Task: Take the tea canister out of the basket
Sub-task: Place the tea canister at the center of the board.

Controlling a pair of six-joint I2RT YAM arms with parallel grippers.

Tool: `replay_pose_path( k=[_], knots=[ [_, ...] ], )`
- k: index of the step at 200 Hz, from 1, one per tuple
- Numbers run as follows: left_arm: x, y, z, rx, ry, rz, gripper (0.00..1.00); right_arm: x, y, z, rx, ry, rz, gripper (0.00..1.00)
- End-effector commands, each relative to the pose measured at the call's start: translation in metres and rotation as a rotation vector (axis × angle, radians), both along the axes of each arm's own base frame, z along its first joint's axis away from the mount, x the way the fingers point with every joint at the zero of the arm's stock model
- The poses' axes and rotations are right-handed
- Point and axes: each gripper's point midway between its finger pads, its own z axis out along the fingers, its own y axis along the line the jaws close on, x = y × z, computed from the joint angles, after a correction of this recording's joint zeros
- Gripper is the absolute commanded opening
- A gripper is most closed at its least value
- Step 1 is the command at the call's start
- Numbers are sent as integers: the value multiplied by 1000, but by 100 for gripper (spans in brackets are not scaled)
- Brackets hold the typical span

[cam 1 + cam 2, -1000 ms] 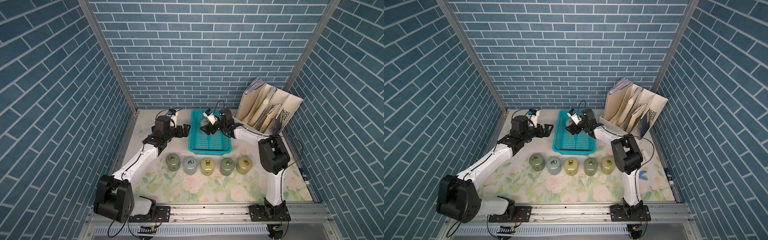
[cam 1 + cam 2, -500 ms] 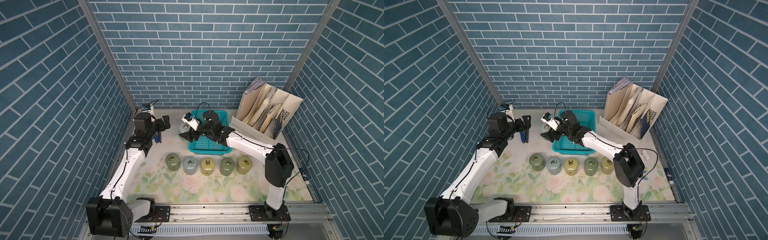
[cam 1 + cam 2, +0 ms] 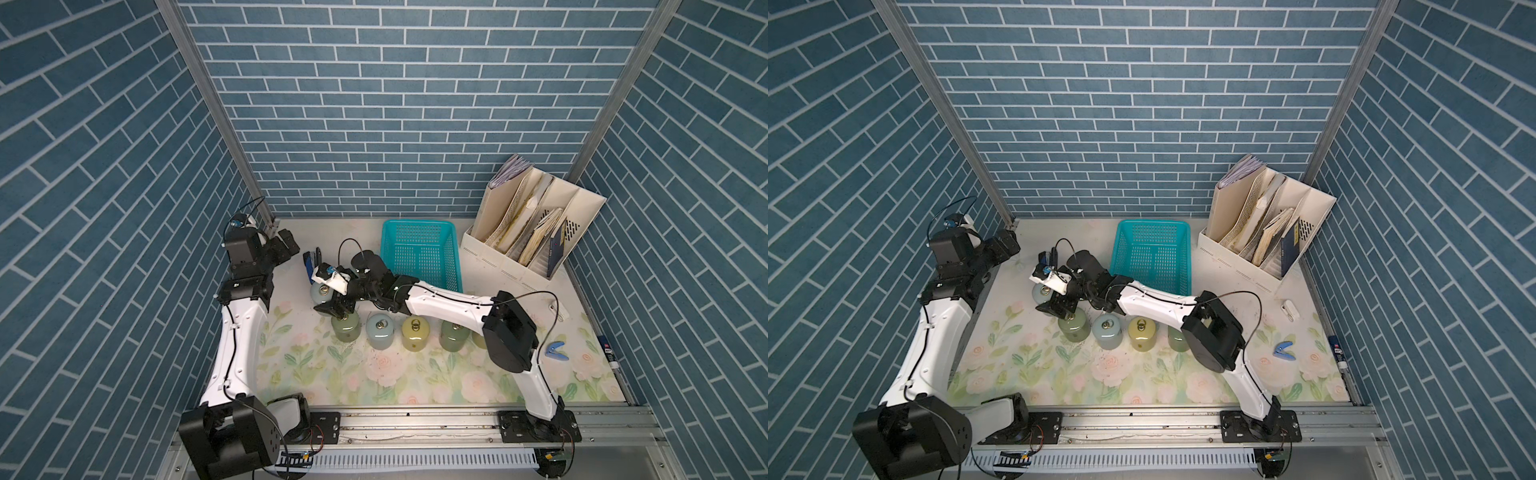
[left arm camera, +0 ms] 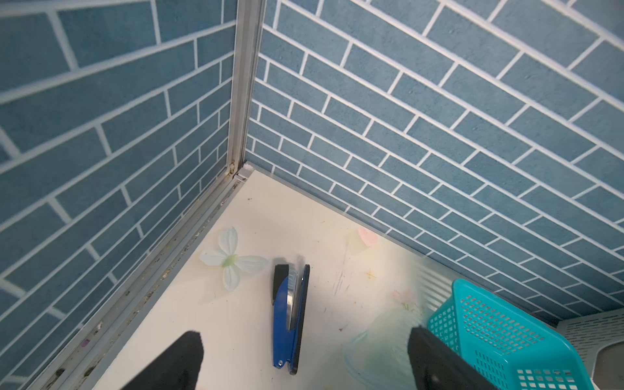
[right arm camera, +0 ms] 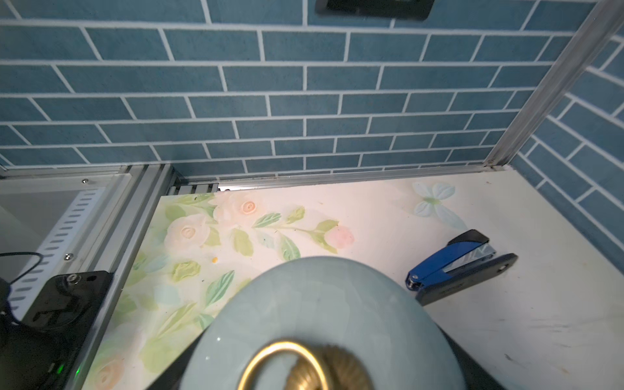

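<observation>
The tea canister (image 3: pixel 320 292) (image 3: pixel 1042 294) is pale blue with a brass ring on its lid. My right gripper (image 3: pixel 328 301) is shut on it, holding it outside the basket, to the left of it and just behind the row of jars. It fills the lower part of the right wrist view as the tea canister (image 5: pixel 324 304); whether it touches the mat I cannot tell. The turquoise mesh basket (image 3: pixel 415 225) (image 3: pixel 1152 225) (image 4: pixel 499 324) holds nothing. My left gripper (image 3: pixel 287 247) (image 4: pixel 304 332) is open near the back-left corner, with nothing between its fingers.
Several round jars (image 3: pixel 380 332) stand in a row on the floral mat. A blue stapler (image 3: pixel 309 264) (image 4: pixel 292 314) (image 5: pixel 462 266) lies behind the held canister. The cream file organizer (image 3: pixel 532 232) stands at back right. A blue clip (image 3: pixel 556 351) lies at the right.
My right arm swung left, carrying the canister out of the basket to the table beside it. My left arm drew back from the basket toward the back-left corner.
</observation>
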Motion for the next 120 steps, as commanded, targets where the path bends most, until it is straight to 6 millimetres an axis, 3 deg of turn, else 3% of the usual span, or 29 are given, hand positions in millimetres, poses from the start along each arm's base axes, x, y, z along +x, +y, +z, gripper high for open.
replay_pose_path(
  k=[1, 61, 120],
  knots=[
    [-4, 7, 3, 8, 4, 4, 100, 2, 28, 14, 56, -29, -20, 0],
    [-8, 5, 11, 4, -20, -13, 100, -4, 71, -35, -13, -12, -4, 0],
    [-12, 2, 12, 3, -28, -25, 100, -8, 79, -57, -42, -9, -5, 0]
  ],
)
